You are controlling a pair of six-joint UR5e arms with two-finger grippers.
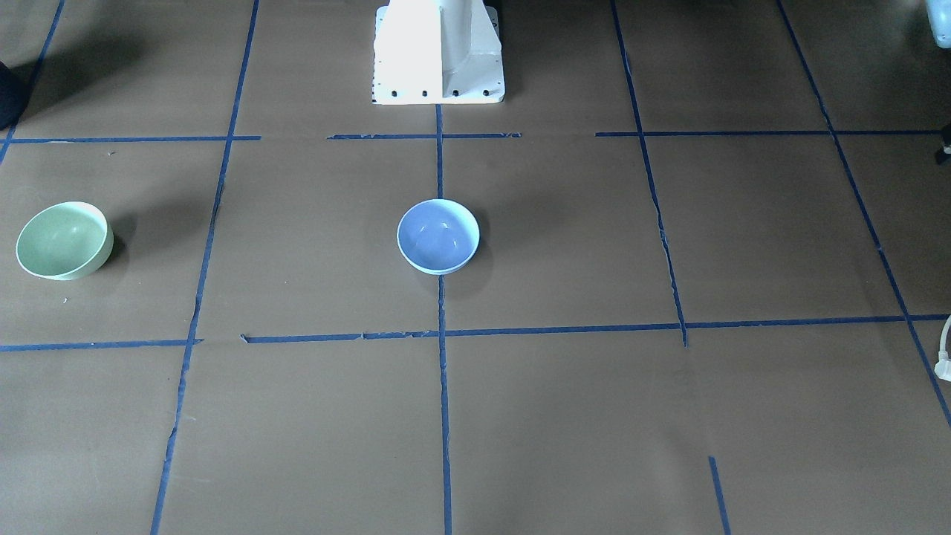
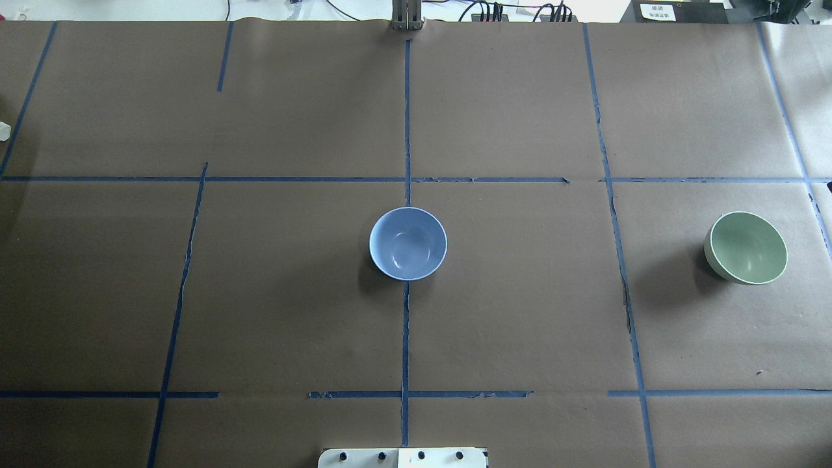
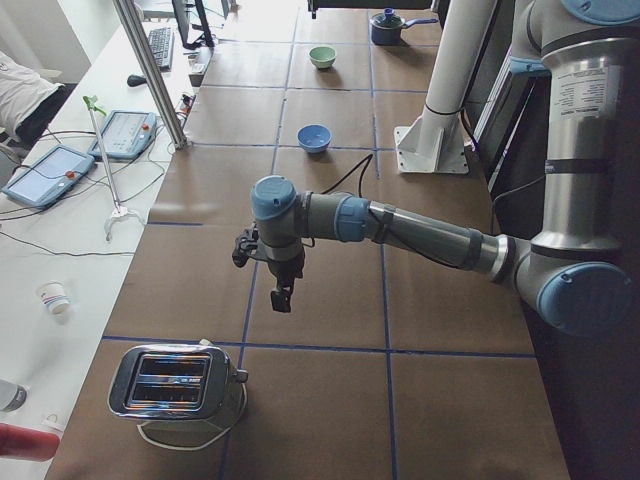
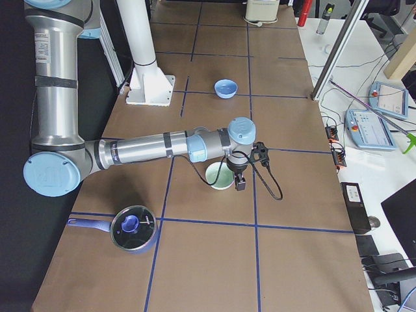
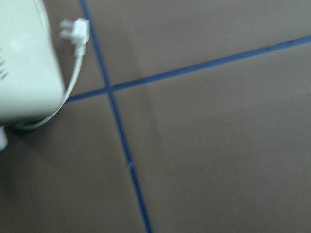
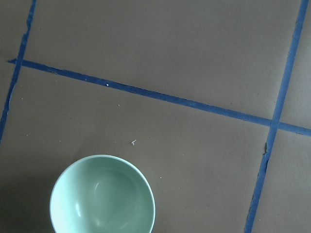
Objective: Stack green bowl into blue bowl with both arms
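In the overhead view, the blue bowl [image 2: 408,244] rests on the table at frame centre, and the green bowl [image 2: 746,248] rests well apart at the right edge. In the side views, the right gripper [image 4: 240,182] hangs just beside the green bowl and the left gripper [image 3: 283,290] hangs at frame centre. How far either is open cannot be told, and both bowls lie free.

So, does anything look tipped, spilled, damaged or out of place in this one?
Nothing serious. The green bowl and the blue bowl both sit upright, empty and well apart, with no spill around either. Only the blue tape grid looks worn: its edges are ragged and torn in spots, and some lines have gaps.
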